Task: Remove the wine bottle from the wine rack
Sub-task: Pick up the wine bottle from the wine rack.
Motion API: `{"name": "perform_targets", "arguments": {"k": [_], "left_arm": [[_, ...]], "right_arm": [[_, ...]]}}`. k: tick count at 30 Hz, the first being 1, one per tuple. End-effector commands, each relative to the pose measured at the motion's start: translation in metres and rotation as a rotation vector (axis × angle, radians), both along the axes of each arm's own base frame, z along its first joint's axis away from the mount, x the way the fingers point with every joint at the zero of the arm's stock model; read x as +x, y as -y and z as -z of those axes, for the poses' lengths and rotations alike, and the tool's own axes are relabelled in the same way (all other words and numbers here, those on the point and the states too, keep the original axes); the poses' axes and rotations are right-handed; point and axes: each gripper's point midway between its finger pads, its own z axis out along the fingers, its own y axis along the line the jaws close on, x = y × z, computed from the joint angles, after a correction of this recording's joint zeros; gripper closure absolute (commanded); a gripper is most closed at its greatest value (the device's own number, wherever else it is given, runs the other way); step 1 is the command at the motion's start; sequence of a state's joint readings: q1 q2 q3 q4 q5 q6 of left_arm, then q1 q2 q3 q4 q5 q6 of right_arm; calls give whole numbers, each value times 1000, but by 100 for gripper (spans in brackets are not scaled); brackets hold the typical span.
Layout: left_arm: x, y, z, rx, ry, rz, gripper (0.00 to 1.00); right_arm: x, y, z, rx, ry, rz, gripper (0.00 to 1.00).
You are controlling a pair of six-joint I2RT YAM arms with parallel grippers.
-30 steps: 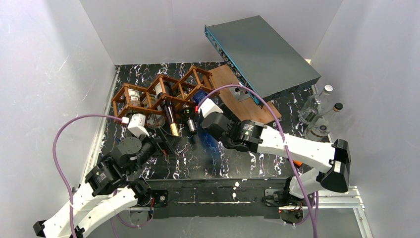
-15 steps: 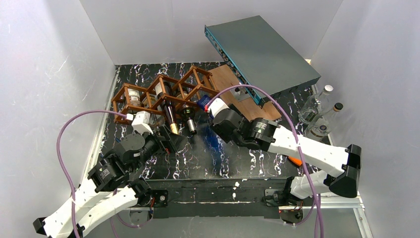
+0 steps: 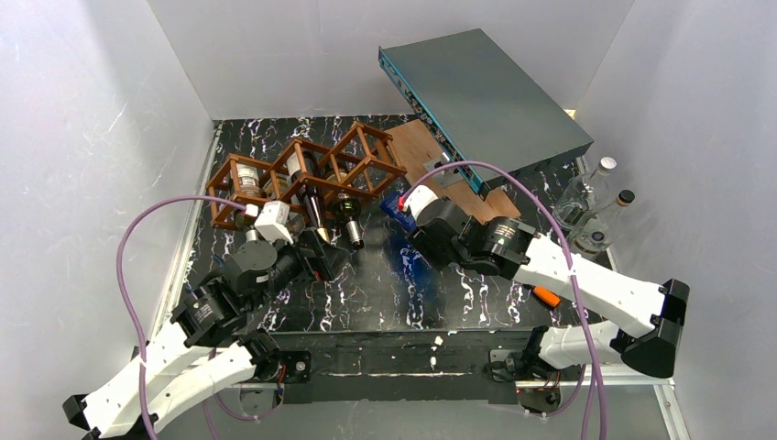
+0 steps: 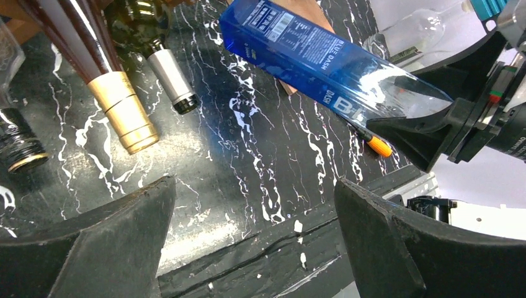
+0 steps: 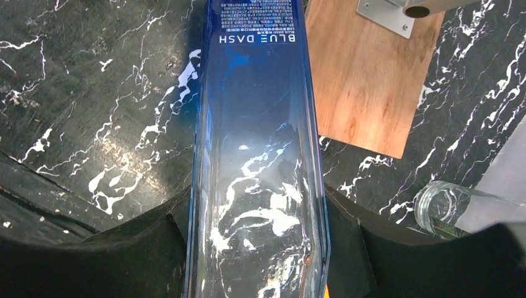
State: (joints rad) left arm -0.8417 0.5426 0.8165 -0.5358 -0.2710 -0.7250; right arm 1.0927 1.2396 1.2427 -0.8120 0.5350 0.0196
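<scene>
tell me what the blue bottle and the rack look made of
Blue bottle: probably glass, maybe clear plastic; glossy, see-through, the marbled tabletop shows through it. Rack: looks like wood, reddish-brown stain, dull finish, thin square bars.

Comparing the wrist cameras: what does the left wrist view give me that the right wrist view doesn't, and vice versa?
Left wrist only: the gold-capped bottle neck, the silver-capped bottle neck, and the open left end effector. Right wrist only: the grey metal bracket on the wooden board. Both: the blue bottle gripped in the right end effector, above the black marble table.
</scene>
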Motion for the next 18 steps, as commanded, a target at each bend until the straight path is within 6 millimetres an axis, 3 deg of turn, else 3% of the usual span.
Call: {"name": "perform_targets", "arguments": {"k": [1,11,18], "left_arm": [[0,16,-17,3,55,92,2],[-27,70,-9,161,310,626,2],[-26,83,10,269,529,795,2]], "right_arm": [[12,-11,-43,169,120,12,99],[-5,-10,-22,119,43,-87,99],[-16,-13,-13,99,-15,-146,99]]}}
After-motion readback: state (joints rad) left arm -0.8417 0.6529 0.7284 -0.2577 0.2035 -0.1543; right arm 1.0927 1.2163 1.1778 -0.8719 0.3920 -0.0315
